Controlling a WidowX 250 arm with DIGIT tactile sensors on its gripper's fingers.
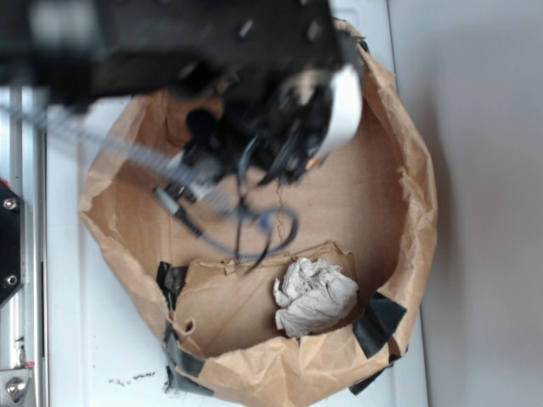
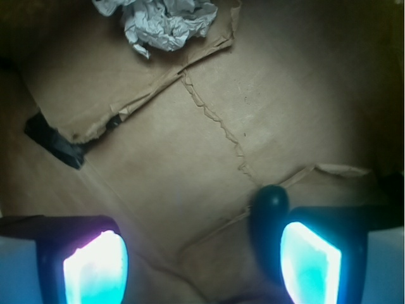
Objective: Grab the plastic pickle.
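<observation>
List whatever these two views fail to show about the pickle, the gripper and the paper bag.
- Pickle: wrist view shows most of its length; only part of its right side sits behind a glowing finger. In the exterior view the arm hides it entirely.
- Gripper: open in the wrist view, but contact with the pickle cannot be told; exterior view is blurred.
- Paper wad: cut off by the wrist view's top edge.
- Paper bag: far rim hidden by the arm, exterior view.

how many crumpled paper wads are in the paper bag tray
1. The crumpled paper wad lies near the brown bag tray wall, away from the end effector; the arm may hide others.
</observation>
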